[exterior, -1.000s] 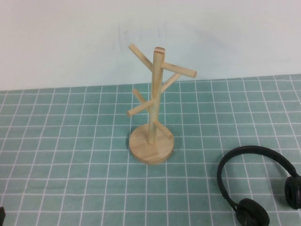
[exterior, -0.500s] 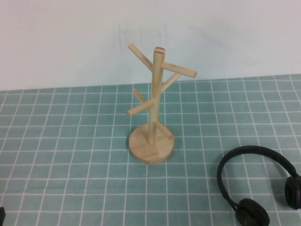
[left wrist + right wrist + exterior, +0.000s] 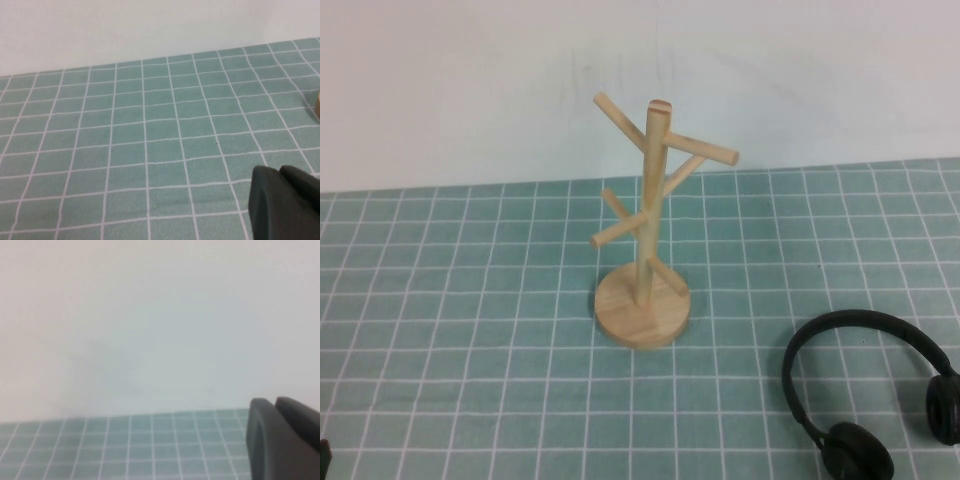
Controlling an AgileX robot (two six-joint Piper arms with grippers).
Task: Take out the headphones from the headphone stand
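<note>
Nearest, at five o'clock, the headphones (image 3: pixel 865 400) lie flat on the checked mat (image 3: pixel 470 330), off the stand, so the task looks done. Left gripper (image 3: pixel 285 202) sits parked and right gripper (image 3: pixel 282 440) is moving — fingers together. Farther, at twelve o'clock, the headphone stand (image 3: pixel 645 225) stands bare.

- The desk (image 3: pixel 470 300) wears a teal cloth ruled with a white grid of squares.
- Behind it stands a plain white wall (image 3: pixel 470 80), meeting the desk's far edge.
- Soft, even light; shadows are faint.
</note>
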